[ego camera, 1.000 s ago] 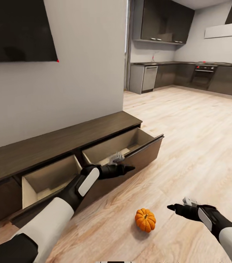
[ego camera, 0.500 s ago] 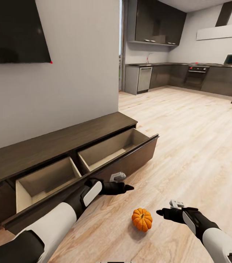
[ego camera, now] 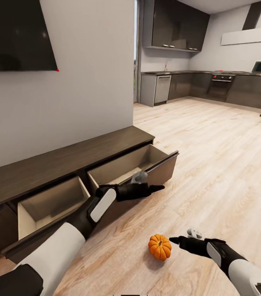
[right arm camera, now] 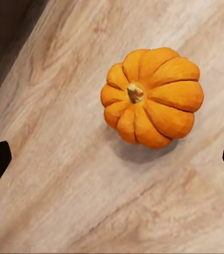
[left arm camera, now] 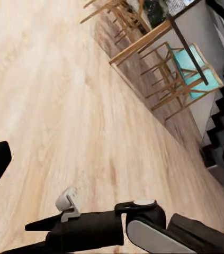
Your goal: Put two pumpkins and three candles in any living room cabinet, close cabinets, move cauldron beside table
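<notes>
A small orange pumpkin (ego camera: 160, 247) lies on the wood floor in front of the cabinet (ego camera: 64, 160), a long low dark-brown unit against the wall. Two of its drawers stand pulled out, the left drawer (ego camera: 52, 201) and the right drawer (ego camera: 126, 164), both pale beige inside with nothing showing in them. My left gripper (ego camera: 157, 188) hovers open at the front of the right drawer. My right gripper (ego camera: 174, 239) is open just right of the pumpkin, apart from it. In the right wrist view the pumpkin (right arm camera: 151, 98) lies ahead of the open gripper (right arm camera: 113, 159), off to one side.
A dark TV (ego camera: 15, 35) hangs on the wall above the cabinet. Beyond the wall's end is a kitchen with dark cupboards (ego camera: 179, 24) and an oven (ego camera: 220, 84). The left wrist view shows a wooden table (left arm camera: 143, 42), chairs (left arm camera: 191, 63) and stairs (left arm camera: 223, 132).
My left gripper rose from floor level up and right to the right drawer's front. The right gripper slid a little left toward the pumpkin. The camera shifted earlier, then held still.
</notes>
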